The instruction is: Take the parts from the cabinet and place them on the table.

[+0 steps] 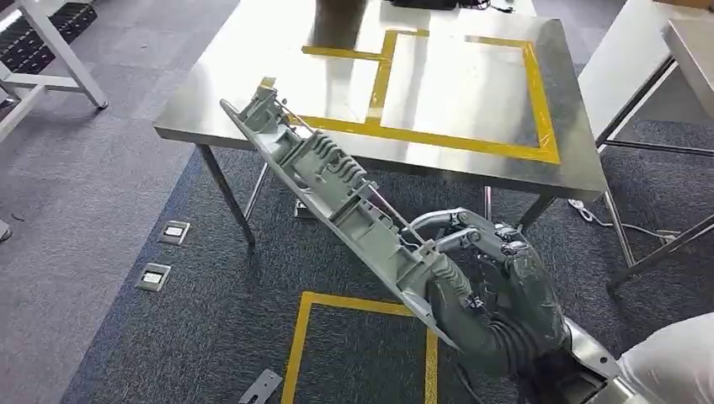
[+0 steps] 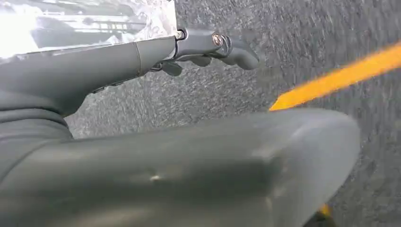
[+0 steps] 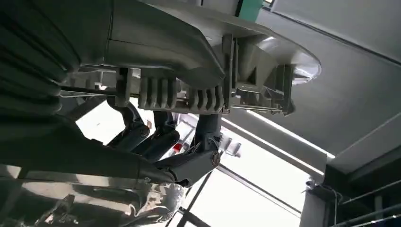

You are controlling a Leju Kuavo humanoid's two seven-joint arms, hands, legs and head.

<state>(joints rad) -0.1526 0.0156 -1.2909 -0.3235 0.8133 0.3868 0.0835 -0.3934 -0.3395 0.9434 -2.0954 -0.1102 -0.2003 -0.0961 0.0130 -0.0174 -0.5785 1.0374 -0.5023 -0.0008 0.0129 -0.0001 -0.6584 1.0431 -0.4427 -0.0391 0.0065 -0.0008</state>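
- We judge the task well under way: a long grey ribbed plastic part (image 1: 337, 189) is already out of the cabinet and carried in the air, and it has yet to be laid on the table.
- The shiny steel table with yellow tape rectangles (image 1: 471, 164) stands ahead of us; the far tip of the part overlaps its near left edge in the head view, while the rest hangs over the dark grey carpet (image 1: 210, 286).
- Our right hand (image 1: 492, 278) grips the near end of the part, dark fingers wrapped round its edge with the thumb on the other side; the part slants up and away towards the table.
- What we think is left: bring the part over the taped area, set it down, let go, then go back for any further parts.
- From the left wrist, our left hand (image 2: 208, 45) holds nothing over the carpet, its fingers lying fairly straight and apart from the thumb.
- A yellow tape outline on the floor (image 1: 362, 307) lies just below the part.
- Hidden or unclear: we cannot make out the cabinet or how many parts remain; the table's far edge is cut off; from the right wrist, the part's underside (image 3: 198, 94) covers much of the grip.
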